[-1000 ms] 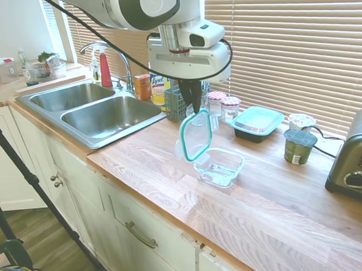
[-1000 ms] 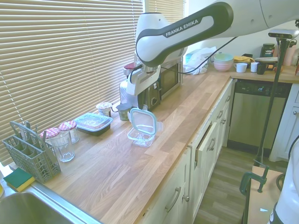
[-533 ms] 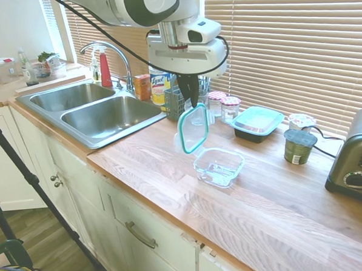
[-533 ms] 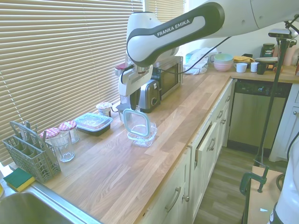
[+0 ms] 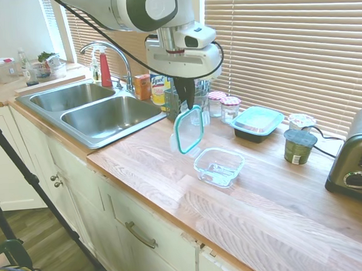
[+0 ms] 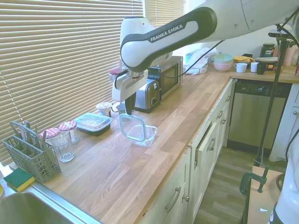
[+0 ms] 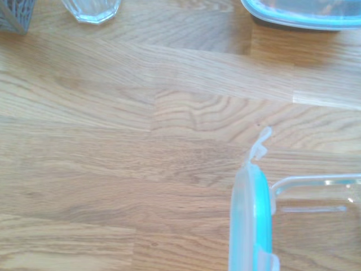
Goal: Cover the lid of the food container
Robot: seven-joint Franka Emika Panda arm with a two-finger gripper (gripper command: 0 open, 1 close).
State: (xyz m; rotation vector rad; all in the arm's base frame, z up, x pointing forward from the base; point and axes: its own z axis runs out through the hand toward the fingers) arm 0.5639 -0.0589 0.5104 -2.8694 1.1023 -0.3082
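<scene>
Pale cabinet fronts with metal handles along the near edge, under a wooden countertop running the length of a sunlit kitchen. Toward the near middle of that countertop, the food container, clear glass, open and upright. Just to its left and slightly farther back, the lid, teal-rimmed, hanging on edge above the wood, clear of the dish and not touching it; seen edge-on in the wrist view with a snap tab sticking out and a corner of the glass dish beside it.

Gripping the lid's top edge, the gripper, dark fingers closed on the rim and pointing straight down. Above it, the white arm, reaching in over the countertop from the upper left in the first exterior view, wrist held vertical.

Farther back along the window: a black tray with teal top, two small jars with red checked lids, a grey cutlery basket and a dark green cup. At the far right, a toaster. At the left, a steel double sink with a curved tap. Behind everything, closed slatted blinds. In the second exterior view, a microwave beyond the arm and a dishwasher past the countertop's end.
</scene>
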